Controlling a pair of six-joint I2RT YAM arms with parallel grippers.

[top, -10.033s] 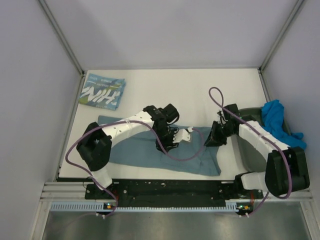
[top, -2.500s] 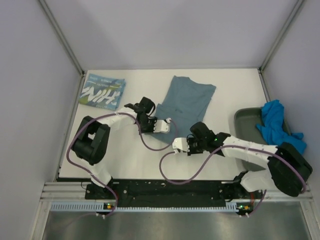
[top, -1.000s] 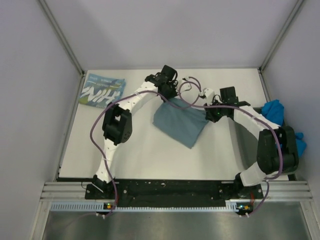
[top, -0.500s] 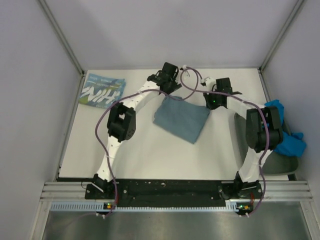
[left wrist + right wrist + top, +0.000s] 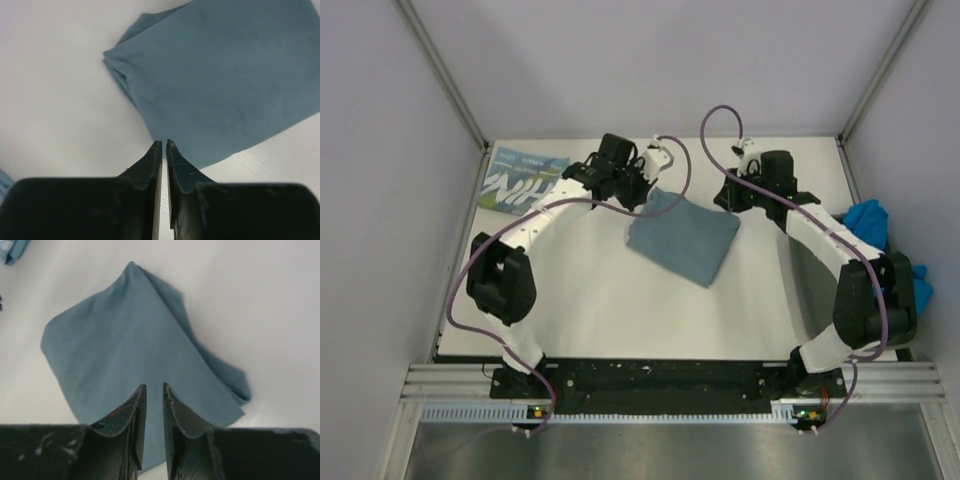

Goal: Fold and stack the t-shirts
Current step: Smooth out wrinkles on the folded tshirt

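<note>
The plain slate-teal t-shirt (image 5: 682, 238) lies folded into a small rectangle at the middle back of the table. My left gripper (image 5: 642, 186) is just off its far-left corner, jaws shut and empty; in the left wrist view (image 5: 164, 145) the shirt (image 5: 225, 85) lies beyond the tips. My right gripper (image 5: 729, 196) is off its far-right corner, jaws almost closed with nothing between them; in the right wrist view (image 5: 154, 387) it hangs above the shirt (image 5: 130, 345). The folded teal "NIH" t-shirt (image 5: 525, 182) lies at the back left. The bright blue t-shirt (image 5: 876, 236) is crumpled at the right.
A dark grey-green tray (image 5: 807, 285) sits at the right under the blue shirt, partly hidden by my right arm. Grey walls enclose the table on three sides. Purple cables loop above both wrists.
The shirt went from spread flat to folded small at the table's back. In the last half second both grippers drew back off its far corners, the left one to the left, leaving it flat.
</note>
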